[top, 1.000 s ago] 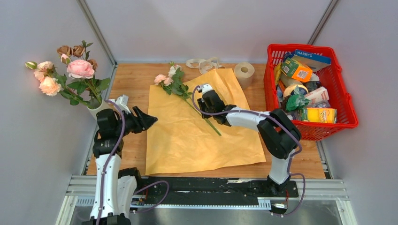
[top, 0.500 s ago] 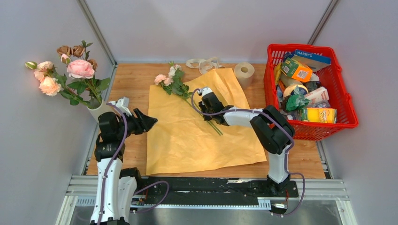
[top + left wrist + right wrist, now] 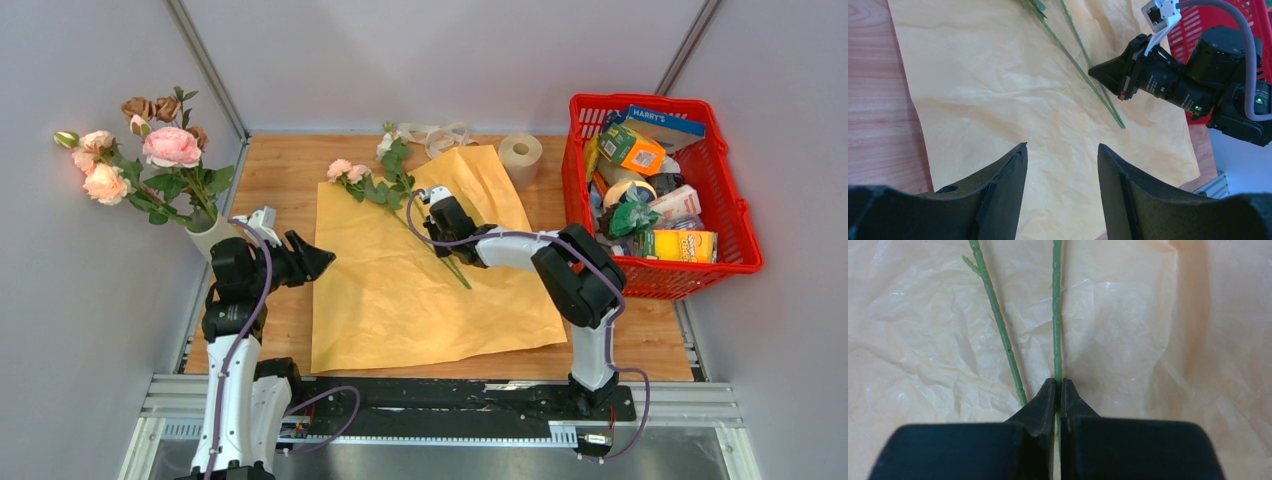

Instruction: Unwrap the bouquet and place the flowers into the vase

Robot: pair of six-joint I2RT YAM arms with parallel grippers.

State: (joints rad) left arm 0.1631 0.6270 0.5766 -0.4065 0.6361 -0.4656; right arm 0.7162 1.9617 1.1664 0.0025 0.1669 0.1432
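The right fingers (image 3: pixel 1055 390) are pressed shut on one green stem (image 3: pixel 1056 315), which runs straight ahead of them. A second stem (image 3: pixel 995 330) lies loose just to its left on the crumpled yellow paper (image 3: pixel 1158 340). Seen from above, both loose flowers (image 3: pixel 372 185) lie diagonally across the paper, with cut ends near-right and blooms far-left toward the far edge of the tabletop (image 3: pixel 285 185). The grip therefore sits toward the cut end, with the leafy head well out ahead. The vase (image 3: pixel 210 235) stands at the left edge with several roses (image 3: pixel 170 147) in it, well apart from the grasped stem and just beside the left arm. The left fingers (image 3: pixel 1062 150) hang wide open and empty over the paper's near-left part. I judge the carry must swing leftward and tip the stem upright, cut end down, above the vase's mouth.
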